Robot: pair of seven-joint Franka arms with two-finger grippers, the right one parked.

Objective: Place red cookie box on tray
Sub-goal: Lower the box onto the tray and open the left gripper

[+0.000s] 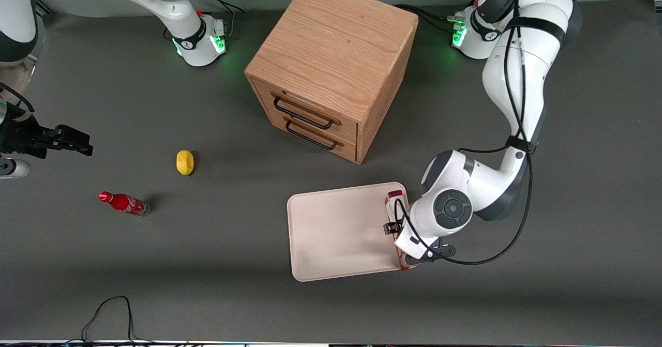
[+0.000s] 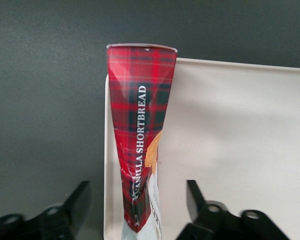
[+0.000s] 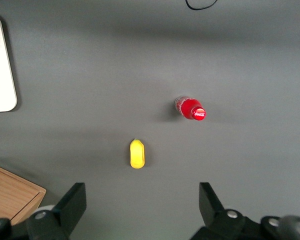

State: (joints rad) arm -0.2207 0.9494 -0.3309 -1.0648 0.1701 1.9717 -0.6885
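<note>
The red cookie box [image 2: 140, 115], a slim tartan carton printed "Vanilla Shortbread", rests on the cream-white tray [image 2: 240, 140] just inside its rim. In the front view the red cookie box [image 1: 394, 200] runs along the tray's [image 1: 336, 233] edge toward the working arm's end, and the wrist hides its middle. My left gripper [image 2: 136, 184] hangs directly above the box and is open. Its dark fingers [image 2: 79, 196] straddle the carton with a clear gap on each side. The left gripper [image 1: 402, 236] sits over that same tray edge.
A wooden drawer cabinet [image 1: 333, 68] stands farther from the front camera than the tray. A yellow lemon-like object [image 1: 184, 162] and a small red soda bottle [image 1: 124, 203] lie toward the parked arm's end. A black cable [image 1: 111, 313] loops near the table's front edge.
</note>
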